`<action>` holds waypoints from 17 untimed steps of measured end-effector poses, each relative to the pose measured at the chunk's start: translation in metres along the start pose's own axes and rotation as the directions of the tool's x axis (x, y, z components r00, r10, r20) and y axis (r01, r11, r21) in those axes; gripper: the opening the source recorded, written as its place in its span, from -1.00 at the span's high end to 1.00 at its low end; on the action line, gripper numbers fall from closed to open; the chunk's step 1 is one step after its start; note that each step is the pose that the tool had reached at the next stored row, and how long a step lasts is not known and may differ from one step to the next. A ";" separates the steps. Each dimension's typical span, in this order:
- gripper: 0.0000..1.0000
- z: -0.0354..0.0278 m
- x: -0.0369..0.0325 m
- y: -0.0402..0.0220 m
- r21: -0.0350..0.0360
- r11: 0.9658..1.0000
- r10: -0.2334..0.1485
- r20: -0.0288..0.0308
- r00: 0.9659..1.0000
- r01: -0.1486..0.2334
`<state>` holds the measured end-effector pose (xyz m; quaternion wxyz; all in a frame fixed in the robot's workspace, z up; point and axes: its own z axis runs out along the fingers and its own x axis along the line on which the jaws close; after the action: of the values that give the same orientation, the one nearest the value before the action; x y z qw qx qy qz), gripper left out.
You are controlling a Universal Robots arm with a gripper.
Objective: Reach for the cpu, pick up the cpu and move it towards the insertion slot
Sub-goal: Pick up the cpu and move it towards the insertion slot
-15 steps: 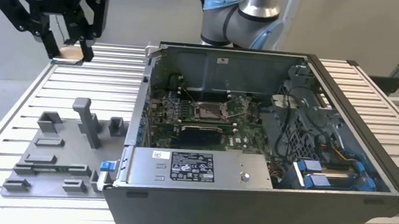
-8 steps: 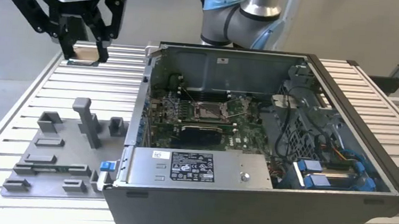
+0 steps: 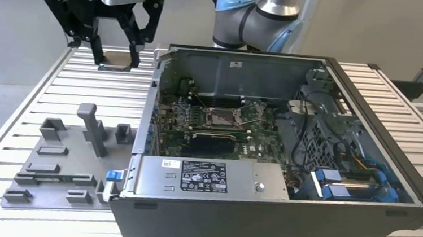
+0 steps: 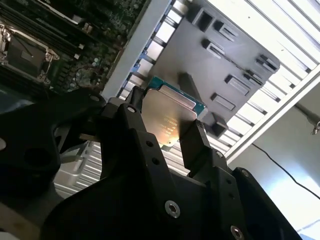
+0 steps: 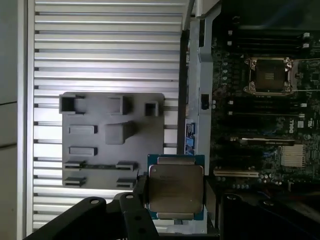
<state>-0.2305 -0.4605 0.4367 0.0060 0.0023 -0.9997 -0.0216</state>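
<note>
Gripper (image 3: 114, 61) clamps the cpu (image 5: 175, 187); first wrist view shows its metal top; insertion slot (image 5: 268, 75) well apart.

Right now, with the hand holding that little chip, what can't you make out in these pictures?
- The cpu: its underside faces away in both wrist views; in the exterior view the hand covers its sides.
- The insertion slot: its contacts are too small in the exterior view and too dim in the first wrist view.
- The arm: its base is hidden behind the computer case, and its top is cut off by the exterior view's edge.
</note>
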 end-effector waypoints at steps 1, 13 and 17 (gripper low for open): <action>1.00 0.0000 -0.0038 0.0000 0.000 1.000 0.000 0.000 1.000 0.000; 1.00 -0.0006 -0.0512 -0.0002 0.000 1.000 0.000 0.000 1.000 0.000; 1.00 -0.0008 -0.0673 -0.0003 0.000 1.000 0.000 0.000 1.000 0.000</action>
<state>-0.1631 -0.4605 0.4367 0.0060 0.0022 -0.9997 -0.0216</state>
